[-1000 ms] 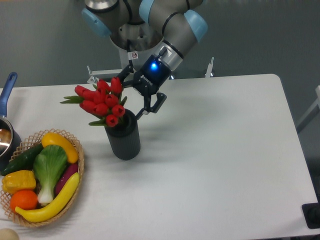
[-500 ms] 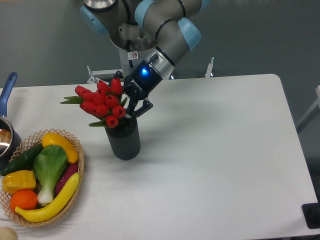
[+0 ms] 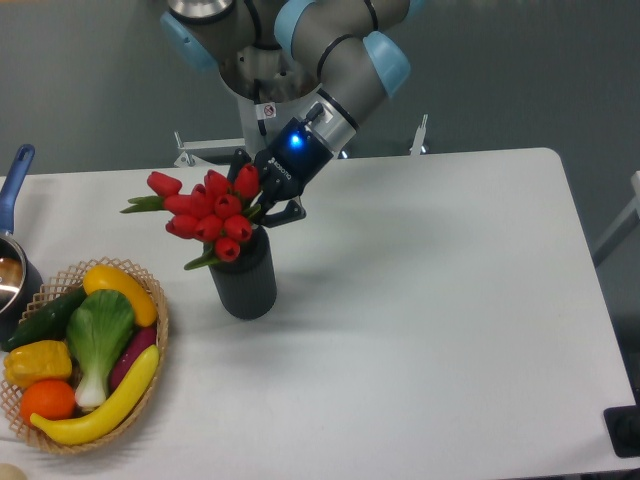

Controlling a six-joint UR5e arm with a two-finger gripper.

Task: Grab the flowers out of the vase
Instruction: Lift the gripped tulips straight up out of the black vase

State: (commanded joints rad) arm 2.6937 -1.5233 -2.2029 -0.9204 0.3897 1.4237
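Your fingers (image 3: 262, 203) have closed, pinching the flowers (image 3: 208, 214), which have shifted slightly in the vase (image 3: 243, 277), but lifting has not begun.

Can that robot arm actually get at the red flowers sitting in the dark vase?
Probably yes: the gripper is already right against the flowers above the vase, with nothing between them.
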